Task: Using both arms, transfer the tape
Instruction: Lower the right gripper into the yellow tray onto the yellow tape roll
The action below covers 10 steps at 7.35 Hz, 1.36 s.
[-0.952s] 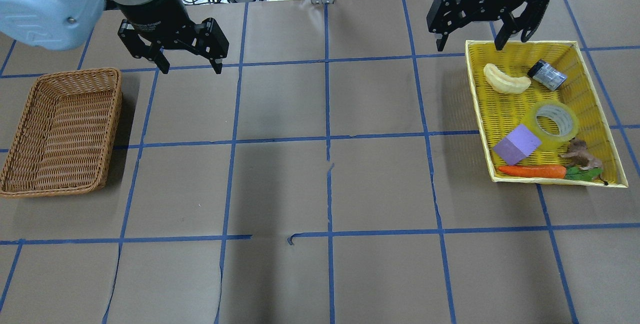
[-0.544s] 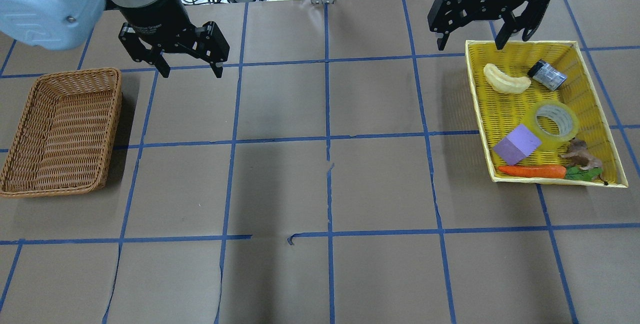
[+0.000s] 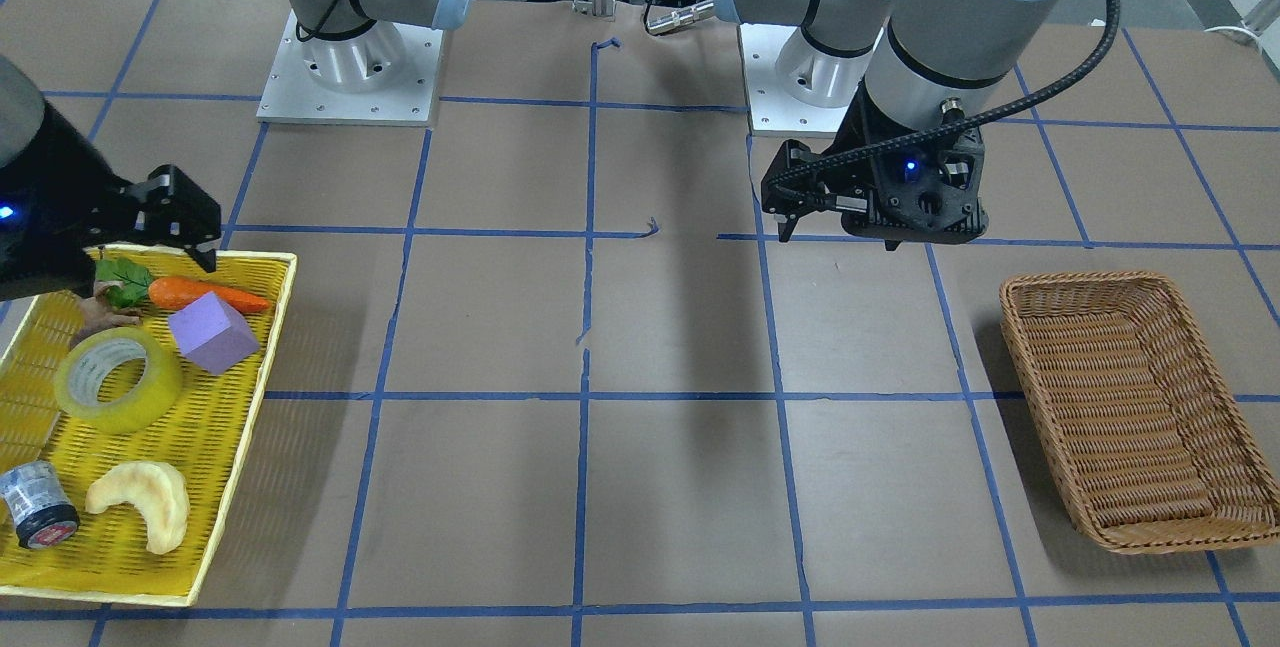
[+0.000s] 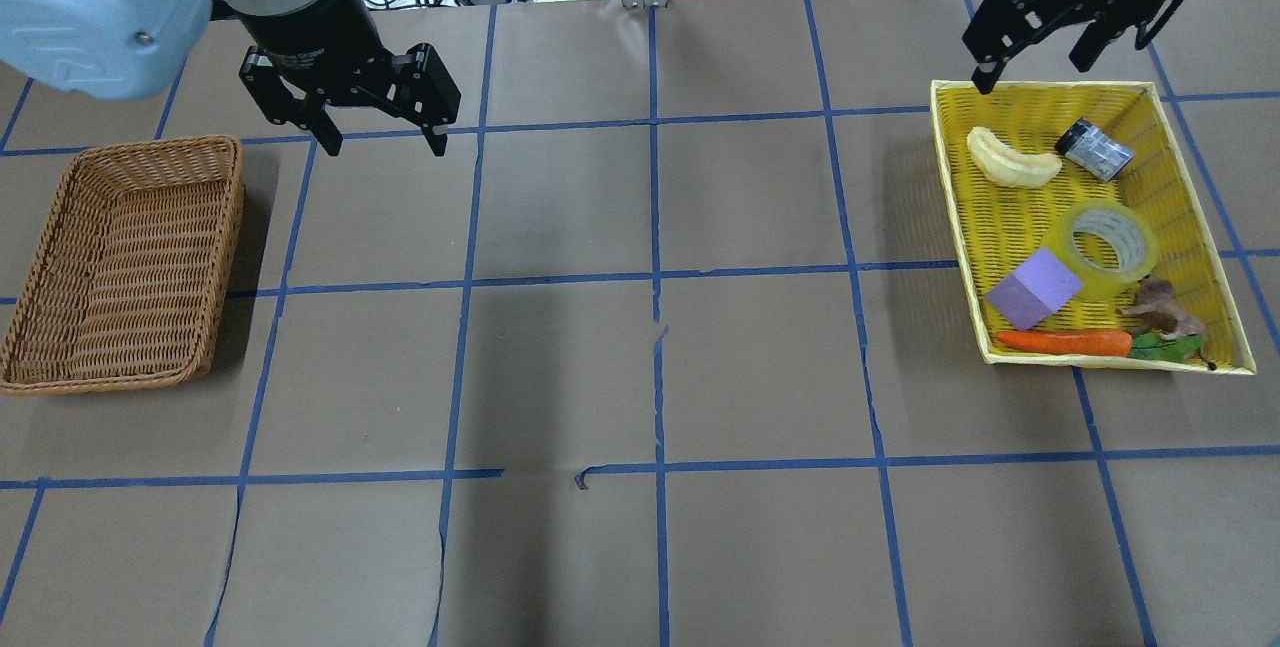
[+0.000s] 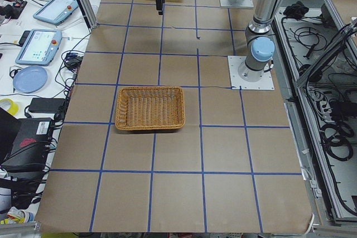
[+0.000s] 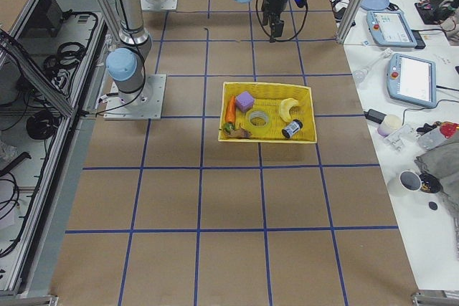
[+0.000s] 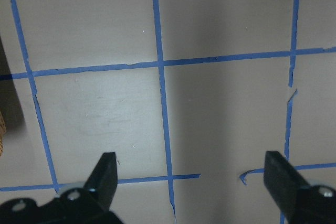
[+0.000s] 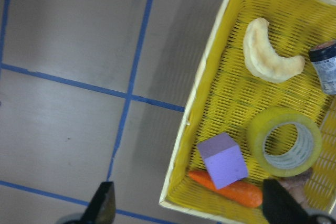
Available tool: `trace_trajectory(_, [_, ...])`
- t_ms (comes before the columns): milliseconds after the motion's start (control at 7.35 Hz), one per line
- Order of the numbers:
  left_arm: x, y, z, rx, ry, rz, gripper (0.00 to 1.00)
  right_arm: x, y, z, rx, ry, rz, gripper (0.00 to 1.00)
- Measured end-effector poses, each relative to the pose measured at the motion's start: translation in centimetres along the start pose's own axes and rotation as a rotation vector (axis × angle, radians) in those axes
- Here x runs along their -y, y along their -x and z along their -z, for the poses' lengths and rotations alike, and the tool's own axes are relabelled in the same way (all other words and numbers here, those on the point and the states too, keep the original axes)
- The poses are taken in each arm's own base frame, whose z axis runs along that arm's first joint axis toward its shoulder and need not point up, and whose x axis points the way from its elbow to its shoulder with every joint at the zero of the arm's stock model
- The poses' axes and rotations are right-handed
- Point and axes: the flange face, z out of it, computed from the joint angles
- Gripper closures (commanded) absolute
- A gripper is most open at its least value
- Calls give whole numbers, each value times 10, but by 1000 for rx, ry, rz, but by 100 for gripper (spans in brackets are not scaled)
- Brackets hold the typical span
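Observation:
The tape (image 4: 1108, 249) is a translucent yellow roll lying flat in the yellow tray (image 4: 958, 217), between a purple cube (image 4: 1033, 288) and a grey cylinder (image 4: 1094, 149). It also shows in the right wrist view (image 8: 286, 141) and the front view (image 3: 118, 379). My right gripper (image 4: 1030, 75) is open and empty, raised over the tray's far edge, apart from the tape. My left gripper (image 4: 383, 142) is open and empty, raised over bare table at the far left, beside the wicker basket (image 4: 225, 257).
The tray also holds a pale crescent (image 4: 1012, 159), a carrot (image 4: 1065, 341) and a small brown toy animal (image 4: 1160, 307). The wicker basket holds nothing. Blue tape lines grid the brown table. Cables and devices lie beyond the far edge.
My right gripper has moved to the right and toward the far edge, from the tray's far-left corner to over its far rim. The left gripper has barely moved.

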Motion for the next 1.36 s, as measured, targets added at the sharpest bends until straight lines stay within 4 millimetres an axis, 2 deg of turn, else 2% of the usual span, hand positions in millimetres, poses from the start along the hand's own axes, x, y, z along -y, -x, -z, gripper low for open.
trace_trajectory(136, [1,0,-1,0,0,0,0,3,-40,-21,4,7,36,0])
trace_trajectory(272, [1,0,-1,0,1,0,0,3,-73,-50,2,11,91,0])
trace_trajectory(408, [1,0,-2,0,4,1,0,-1,-103,-88,-17,7,138,0])
trace_trajectory(680, [1,0,-3,0,6,1,0,-19,-152,-155,-68,-34,212,0])
trace_trajectory(816, [1,0,-3,0,7,1,0,-26,-171,-181,-69,-41,263,0])
trace_trajectory(1088, [1,0,-3,0,7,0,0,-39,-193,-213,-38,-34,357,1])
trace_trajectory(1224, [2,0,-4,-1,7,-1,0,-43,-194,-222,-29,-29,376,11])
trace_trajectory(1360, [2,0,-4,-1,8,-1,0,-44,-195,-232,-23,-23,383,34])
